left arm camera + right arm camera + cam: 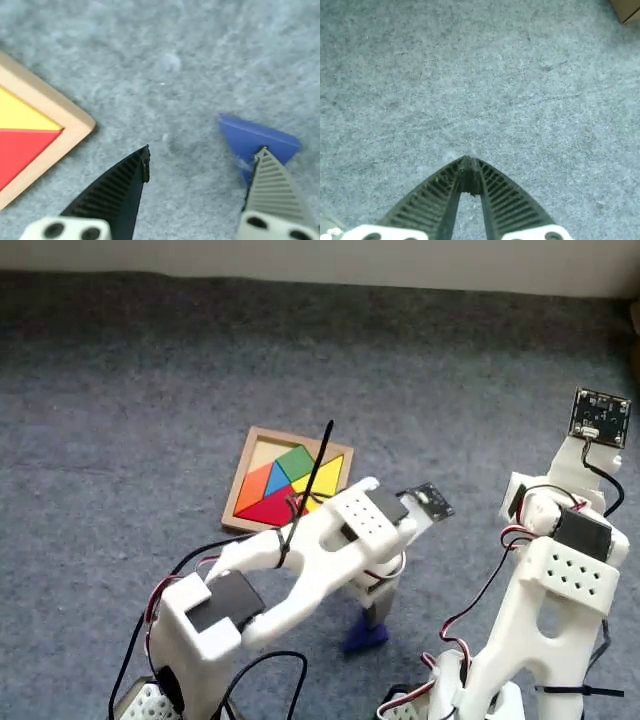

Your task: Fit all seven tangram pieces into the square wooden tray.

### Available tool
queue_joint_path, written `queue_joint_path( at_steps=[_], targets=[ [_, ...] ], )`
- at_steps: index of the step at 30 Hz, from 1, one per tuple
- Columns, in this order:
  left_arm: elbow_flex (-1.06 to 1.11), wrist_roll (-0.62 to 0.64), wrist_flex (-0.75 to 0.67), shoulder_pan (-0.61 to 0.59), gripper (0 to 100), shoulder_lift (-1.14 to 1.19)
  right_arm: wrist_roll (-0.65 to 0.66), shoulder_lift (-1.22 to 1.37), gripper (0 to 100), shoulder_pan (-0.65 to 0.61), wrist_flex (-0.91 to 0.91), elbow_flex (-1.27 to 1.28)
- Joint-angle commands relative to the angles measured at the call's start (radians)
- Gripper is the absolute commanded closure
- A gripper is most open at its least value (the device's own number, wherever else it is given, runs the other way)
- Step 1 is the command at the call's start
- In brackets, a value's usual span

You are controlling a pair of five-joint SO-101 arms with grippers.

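One blue triangular tangram piece (255, 140) lies off the square wooden tray's (60, 112) corner. The left claw (203, 152) is spread, seemingly to straddle it. The right claw (468, 165) is pinched together, idle.

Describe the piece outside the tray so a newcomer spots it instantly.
Start at the wooden tray on the grey carpet, then find the open left gripper nearby. By its pale finger lies a blue triangle, the only piece seen loose on the carpet.
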Motion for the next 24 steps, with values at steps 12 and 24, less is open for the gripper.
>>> queue_joint_path(
  at_steps=[12,24],
  targets=[
    [0.127,-0.006,0.064,0.119,69,-0.341,-0.003,-0.035,99.0,0.01,-0.019,-0.005],
    [0.209,0.132,-0.143,0.211,68,-0.24,-0.003,-0.031,99.0,0.008,-0.018,-0.005]
  ],
)
